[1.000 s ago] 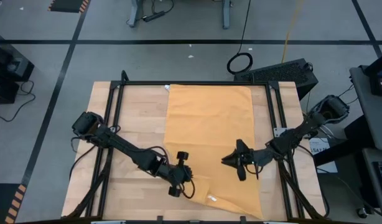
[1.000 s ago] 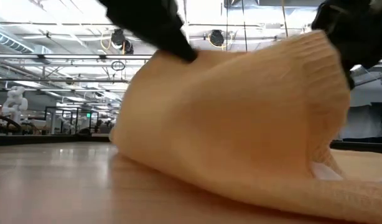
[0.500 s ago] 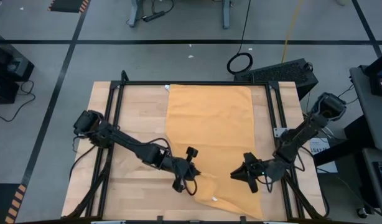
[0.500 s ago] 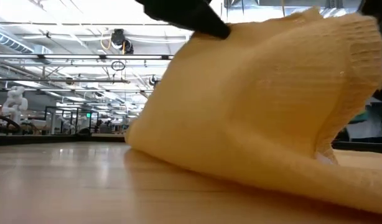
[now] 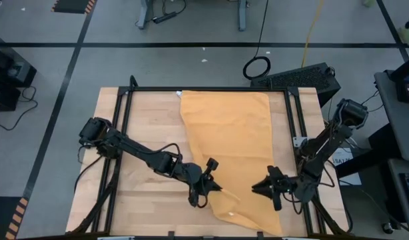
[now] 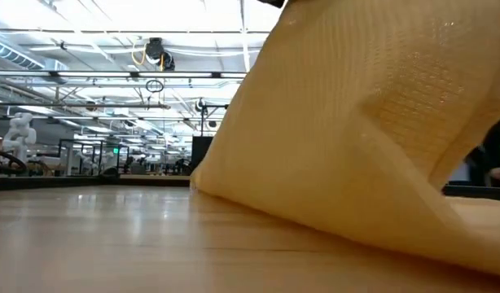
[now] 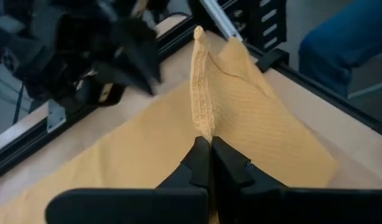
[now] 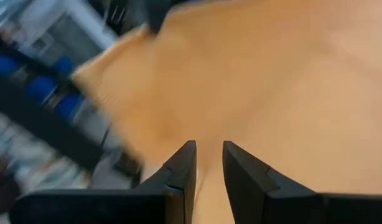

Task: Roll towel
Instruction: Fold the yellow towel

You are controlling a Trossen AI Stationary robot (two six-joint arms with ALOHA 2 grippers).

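The mustard-yellow towel (image 5: 231, 140) lies spread from the table's far edge to its near edge. Its near left part is raised like a tent (image 6: 364, 130), while its lower hem rests on the wood. My left gripper (image 5: 216, 187) is shut on that raised edge (image 7: 209, 146). My right gripper (image 5: 256, 189) hovers over the towel's near right part. Its fingers (image 8: 208, 163) stand a narrow gap apart with nothing between them, and I cannot tell whether they touch the cloth. A small white tag (image 5: 230, 213) shows near the near edge. My left gripper pinches the towel's ribbed hem (image 7: 204, 121) between its two fingers, at the near left part of the cloth. The fingers come from the table's left, slanting a little downward. The hem stands up as a ridge beyond the fingertips, lifted off the wood. The cloth falls away on both sides down to the table.
Black frame rails (image 5: 124, 133) run along the table's sides and far edge. Bare wood (image 5: 151, 127) lies left of the towel. A black case (image 5: 304, 77) sits past the far right corner. A person's blue-clad leg (image 7: 346, 43) shows beyond the table.
My left gripper has gone toward the table's right and somewhat up, rolling its wrist. It has drawn the towel's near left edge in over the rest. My right gripper has gone toward the table's near right corner. The towel's raised right peak has risen.
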